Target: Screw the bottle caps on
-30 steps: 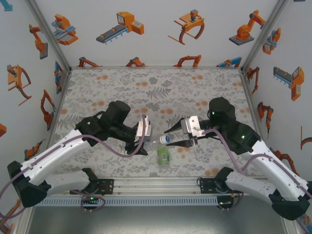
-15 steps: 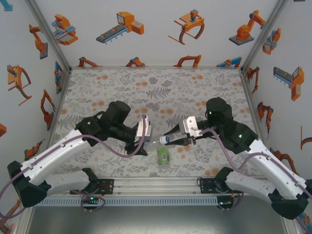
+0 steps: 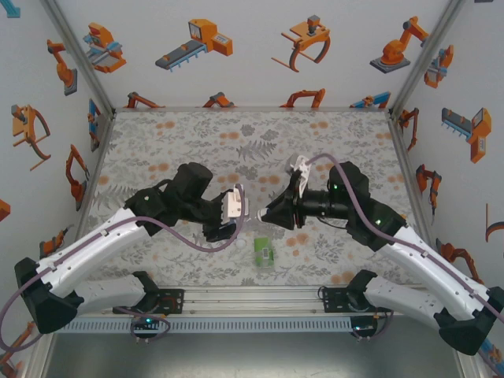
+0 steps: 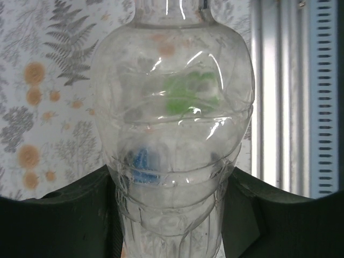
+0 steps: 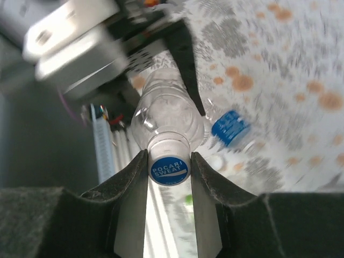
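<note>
Cap-threading step. Left pincer [image 3: 223,230] clamps the plain bottle [image 4: 172,123], held tilted with its neck raised toward three o'clock. Right pincer [image 3: 270,217] is closed on the cap [image 5: 169,167] (blue-printed top), which sits on that neck. The next move probably calls for wrist rotation under light axial pressure. Green-label bottle [image 3: 263,250] lies on the table [image 3: 173,142] at six o'clock.

Clear bottle [image 4: 172,134], blue-topped white cap [image 5: 169,168]

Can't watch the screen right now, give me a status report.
Left gripper shut on clear bottle. Right gripper shut on its cap. Green bottle lies loose nearby; nothing in the way.
</note>
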`<state>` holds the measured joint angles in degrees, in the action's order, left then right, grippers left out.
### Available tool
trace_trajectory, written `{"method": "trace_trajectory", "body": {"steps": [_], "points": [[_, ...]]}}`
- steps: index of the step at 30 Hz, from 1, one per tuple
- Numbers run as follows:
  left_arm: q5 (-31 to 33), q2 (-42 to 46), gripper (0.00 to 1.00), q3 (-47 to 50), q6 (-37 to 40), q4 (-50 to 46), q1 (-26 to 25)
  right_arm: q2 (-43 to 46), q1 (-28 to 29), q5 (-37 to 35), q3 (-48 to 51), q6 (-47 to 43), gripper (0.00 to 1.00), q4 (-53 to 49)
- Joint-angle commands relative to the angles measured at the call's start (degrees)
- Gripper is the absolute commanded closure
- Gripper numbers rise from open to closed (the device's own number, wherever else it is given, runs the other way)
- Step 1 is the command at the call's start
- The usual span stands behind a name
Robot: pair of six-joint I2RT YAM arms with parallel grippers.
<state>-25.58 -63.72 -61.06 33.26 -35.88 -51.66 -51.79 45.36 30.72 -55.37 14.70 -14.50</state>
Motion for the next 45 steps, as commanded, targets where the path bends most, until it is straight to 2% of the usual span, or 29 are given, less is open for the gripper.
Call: {"method": "trace_trajectory", "body": {"steps": [1,4,6,11,15,18,19,22,23,25,30,39,41,45], "points": [[6.42,-0.58,1.00,0.83,0.86,10.83,-0.28,-1.04,0.23,-16.21,0.97,36.01,1.00,-2.24],[9.66,-0.83,1.00,2.12,1.07,15.38,-0.24,0.23,0.21,-20.77,4.60,51.88,1.00,-2.29],[10.86,-0.88,1.00,2.94,1.65,18.13,-0.18,0.67,0.19,-21.31,6.44,56.76,1.00,-0.44],[11.28,-2.17,1.00,2.86,3.38,19.56,-0.02,0.84,0.20,-22.77,6.31,56.22,1.00,-0.25],[10.10,-2.46,1.00,2.43,3.50,18.51,-0.02,0.46,0.17,-22.05,4.73,51.39,1.00,-0.50],[9.13,-1.86,1.00,2.78,3.39,17.79,-0.02,1.40,0.10,-20.28,5.22,44.20,1.00,4.13],[8.83,-1.66,1.00,2.71,3.44,17.28,-0.06,1.72,0.16,-19.86,5.27,42.35,0.97,5.15],[7.52,-0.69,1.00,2.58,3.40,15.73,-0.02,3.35,0.17,-18.49,3.98,32.12,0.75,5.81],[6.94,-0.38,1.00,2.40,3.44,14.92,-0.02,3.91,0.16,-18.23,3.55,28.13,0.62,5.77],[5.48,0.06,1.00,1.89,3.49,13.00,-0.02,5.07,0.16,-18.20,3.09,21.60,0.52,6.03],[0.85,1.08,1.00,0.06,2.98,8.26,-0.02,6.09,0.17,-8.33,0.06,1.08,0.46,7.83],[-9.90,2.73,1.00,-2.89,1.40,-0.59,-0.03,3.33,0.24,21.36,-7.28,-37.57,0.46,-1.91],[-11.39,2.71,1.00,-3.71,1.06,-2.65,-0.11,2.84,0.24,23.94,-7.86,-42.64,0.45,-2.81],[-12.78,3.50,1.00,-3.93,0.04,-4.22,-0.11,1.40,0.21,25.92,-8.55,-46.36,0.44,-3.69]]}}
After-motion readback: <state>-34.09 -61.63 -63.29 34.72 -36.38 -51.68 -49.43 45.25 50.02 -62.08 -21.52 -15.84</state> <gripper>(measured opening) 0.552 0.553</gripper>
